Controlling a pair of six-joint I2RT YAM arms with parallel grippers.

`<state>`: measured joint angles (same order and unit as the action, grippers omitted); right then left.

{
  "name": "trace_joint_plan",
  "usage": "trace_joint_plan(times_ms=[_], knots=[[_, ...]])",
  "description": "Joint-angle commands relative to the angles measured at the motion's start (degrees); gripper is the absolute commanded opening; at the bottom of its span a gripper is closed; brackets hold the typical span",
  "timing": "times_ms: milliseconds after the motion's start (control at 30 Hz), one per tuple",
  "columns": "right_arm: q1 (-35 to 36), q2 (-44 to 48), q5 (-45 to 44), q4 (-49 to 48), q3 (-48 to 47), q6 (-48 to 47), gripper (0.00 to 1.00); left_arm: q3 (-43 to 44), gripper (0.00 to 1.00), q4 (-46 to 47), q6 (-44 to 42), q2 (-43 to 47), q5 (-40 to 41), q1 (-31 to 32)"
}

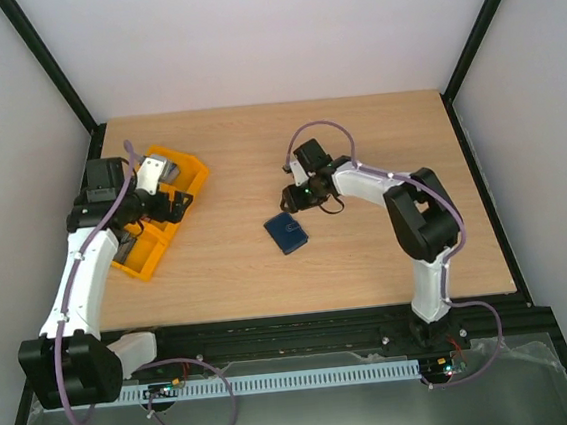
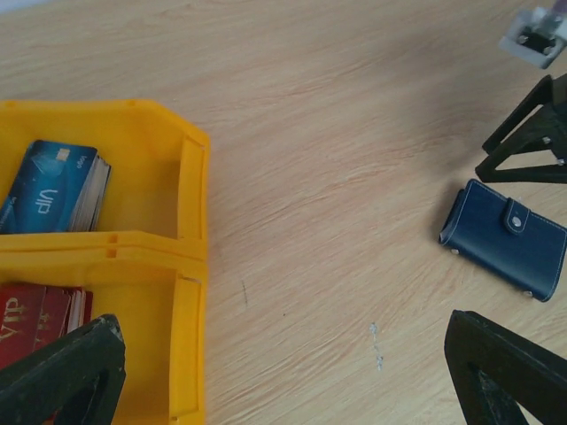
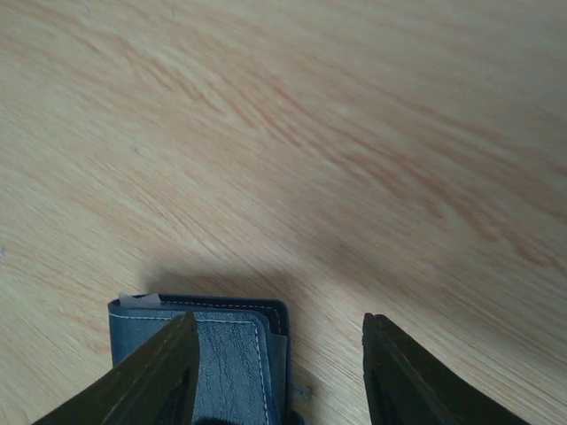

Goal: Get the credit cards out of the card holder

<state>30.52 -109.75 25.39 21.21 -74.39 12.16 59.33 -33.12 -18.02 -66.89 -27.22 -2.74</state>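
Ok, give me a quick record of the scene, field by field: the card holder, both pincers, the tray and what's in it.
card holder: closed, snap tab fastened, lying flat mid-table
cards inside it: not visible
right pincer: open, at the card holder's edge; contact unclear
left pincer: open, empty, above the tray
tray: yellow-orange, on the left side
tray contents: blue VIP cards in one compartment, red VIP cards in the next
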Motion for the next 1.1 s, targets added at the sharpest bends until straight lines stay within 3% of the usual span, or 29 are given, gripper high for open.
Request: trace_joint_plan(times_ms=[0, 167, 400, 433, 833, 1067], knots=[[0.69, -4.18, 5.50, 6.67, -3.18, -2.99, 0.49, -1.01, 0.99, -0.94, 0.35, 1.13, 0.83, 0.97], [0.77, -7.74, 8.14, 5.43, -3.21, -2.59, 0.40, -1.71, 0.99, -0.89, 0.03, 1.24, 0.53, 1.24], [0.78, -8.32, 15.36, 4.25, -2.65, -2.23, 0.04, -2.38, 0.99, -1.37, -1.03, 1.57, -0.06, 1.73], [0.77, -8.01, 16.75, 4.27, -2.72, -2.23, 0.02, -2.43, 0.99, -1.50, -1.16, 1.59, -0.20, 1.73], [0.72, 5.24, 25.03, -4.62, -2.18, 5.15, 0.02, 0.28, 0.99, -5.00, -2.94, 0.62, -1.77, 2.59], [0.77, 16.62, 27.75, -17.86, -0.65, 14.05, 0.02, 8.06, 0.99, -11.98, -4.95, -0.58, -13.24, 3.83]])
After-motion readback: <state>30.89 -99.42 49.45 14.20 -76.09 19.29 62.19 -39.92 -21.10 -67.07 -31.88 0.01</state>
